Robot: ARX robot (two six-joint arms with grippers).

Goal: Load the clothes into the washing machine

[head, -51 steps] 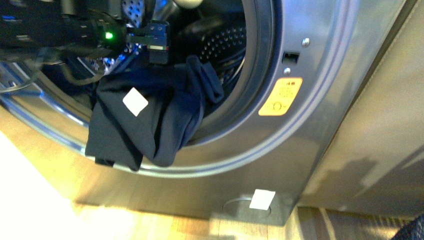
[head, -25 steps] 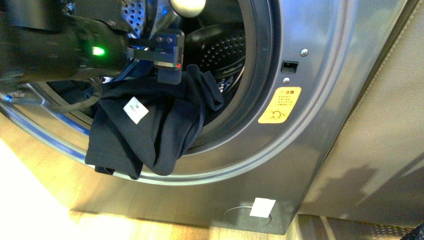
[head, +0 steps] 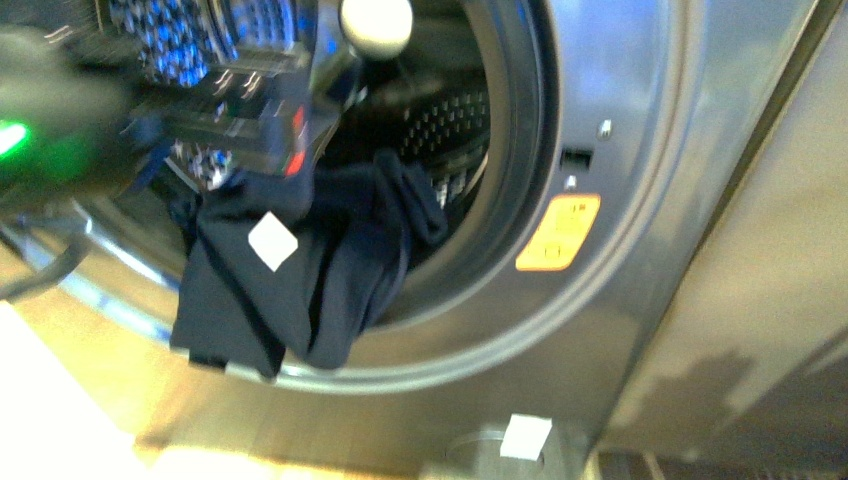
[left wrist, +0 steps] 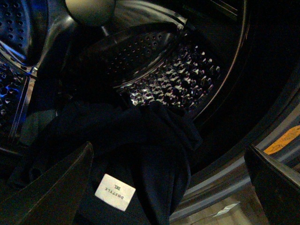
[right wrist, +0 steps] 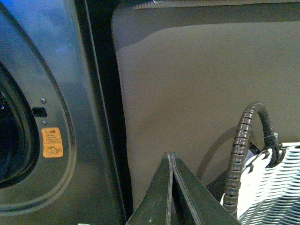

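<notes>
The clothes (head: pixel 300 275), a dark navy garment with a white square tag (head: pixel 272 241), hang half in and half out over the lower rim of the washing machine's (head: pixel 640 150) porthole. The dimpled steel drum (head: pixel 450 120) is open behind them. My left gripper (head: pixel 290 135) is blurred, just above the garment's upper left part. In the left wrist view it (left wrist: pixel 167 147) is open, with the garment (left wrist: pixel 140 136) and tag (left wrist: pixel 115 192) between the wide-apart fingers (left wrist: pixel 51 192). My right gripper (right wrist: pixel 171 159) is shut and empty, off to the right of the machine (right wrist: pixel 70 93).
A yellow warning sticker (head: pixel 558 232) sits right of the porthole. A pale round knob (head: pixel 376 22) shows at the drum's top. A grey-brown panel (right wrist: pixel 201 93) stands beside the machine. A white woven basket (right wrist: pixel 272 192) and a corrugated cable (right wrist: pixel 241 150) are near my right gripper.
My left gripper has drawn back from the garment and is now blurred with motion. The garment still hangs over the rim in the same place.
</notes>
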